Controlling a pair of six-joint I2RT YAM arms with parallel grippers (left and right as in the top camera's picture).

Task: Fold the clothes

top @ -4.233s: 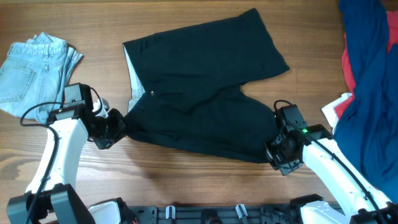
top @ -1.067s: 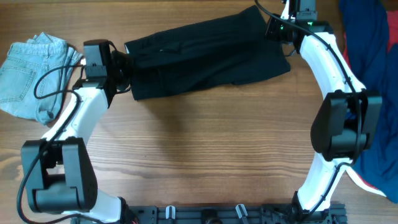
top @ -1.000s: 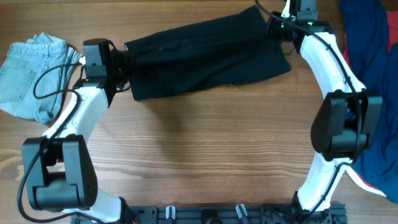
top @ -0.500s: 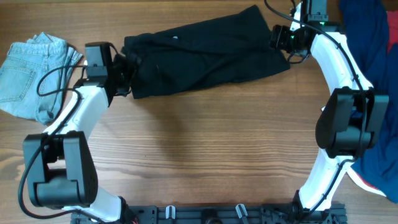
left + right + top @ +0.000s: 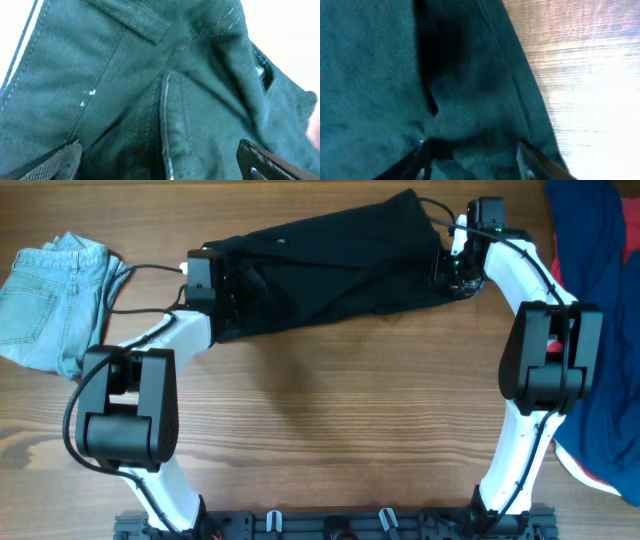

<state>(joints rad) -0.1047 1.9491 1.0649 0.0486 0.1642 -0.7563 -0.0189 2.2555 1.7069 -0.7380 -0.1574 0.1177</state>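
Black garment (image 5: 330, 250) between left gripper (image 5: 230, 280) and right gripper (image 5: 446, 268), jaws apart.

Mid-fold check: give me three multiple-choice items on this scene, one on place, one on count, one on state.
1. Where are the jeans? A far left of the table; B on the shorts; C right edge.
2. Garments in the overhead view? A two; B three; C five.
3. The left gripper is: A shut tight; B open; C clamped on jeans.
1 A: they lie left of the black shorts.
2 B: jeans, shorts, a navy-red garment.
3 B: its fingertips sit wide apart over black fabric.
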